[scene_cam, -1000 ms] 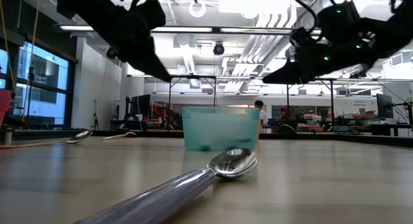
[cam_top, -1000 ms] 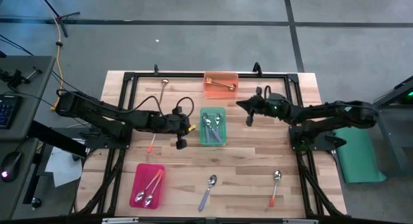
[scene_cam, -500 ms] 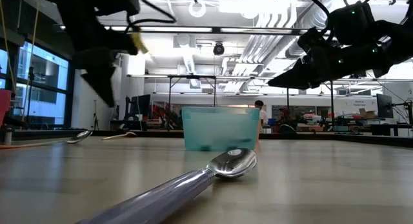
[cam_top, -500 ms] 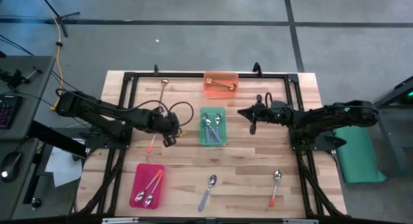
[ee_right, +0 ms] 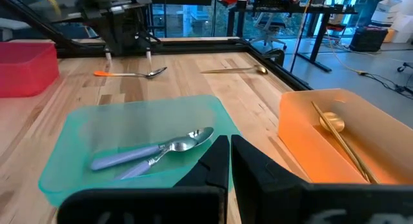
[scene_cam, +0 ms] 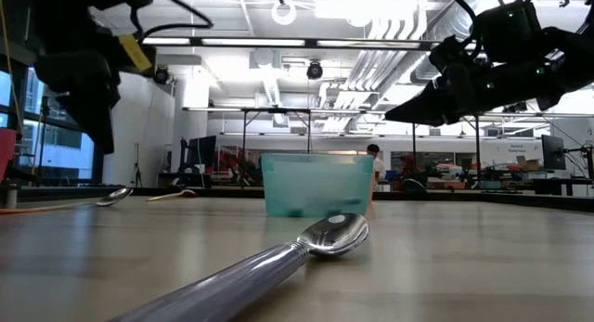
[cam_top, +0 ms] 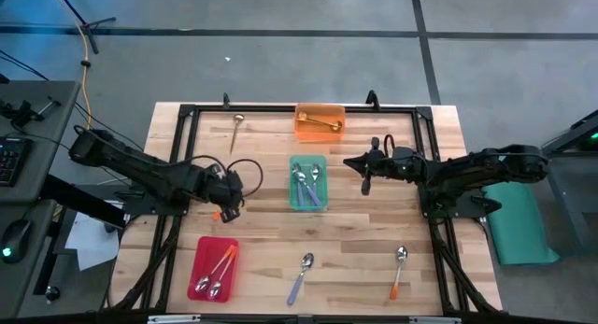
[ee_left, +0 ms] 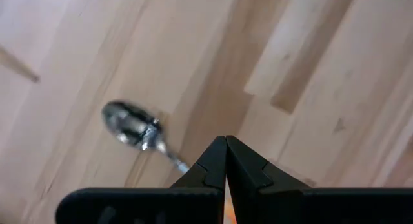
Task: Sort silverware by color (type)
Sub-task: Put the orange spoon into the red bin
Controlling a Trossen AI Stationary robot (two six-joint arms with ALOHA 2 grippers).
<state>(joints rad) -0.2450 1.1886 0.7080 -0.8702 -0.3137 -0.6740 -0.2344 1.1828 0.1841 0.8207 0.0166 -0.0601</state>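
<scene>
Nearest the camera side of the table, two spoons are lying loose: a purple-handled spoon (cam_top: 302,276) and an orange-handled spoon (cam_top: 399,270), both with bowls pointing away and handles trailing toward the front edge. Beside them the red tray (cam_top: 214,268) is already holding two spoons.

Moving up to mid-table, here is the one that matters: another orange-handled spoon (ee_left: 139,129) is lying just beside the left gripper (cam_top: 230,204), almost under it. From the left wrist view its bowl is sitting ahead of the fingers and its handle is running back beneath them, so its long axis is roughly lining up with the gripper's reach. The left arm is stretching low across the table, wrist pitched down, fingers pressed together with nothing between them; they would likely need to spread before dropping onto the handle.

The right gripper (cam_top: 365,167) is hovering farther off beside the green tray (cam_top: 307,182), fingers nearly closed and empty, so the left arm is clearly nearer.

Farthest back, a gold spoon (cam_top: 236,130) is lying alone, and the orange tray (cam_top: 320,121) is holding two more.
</scene>
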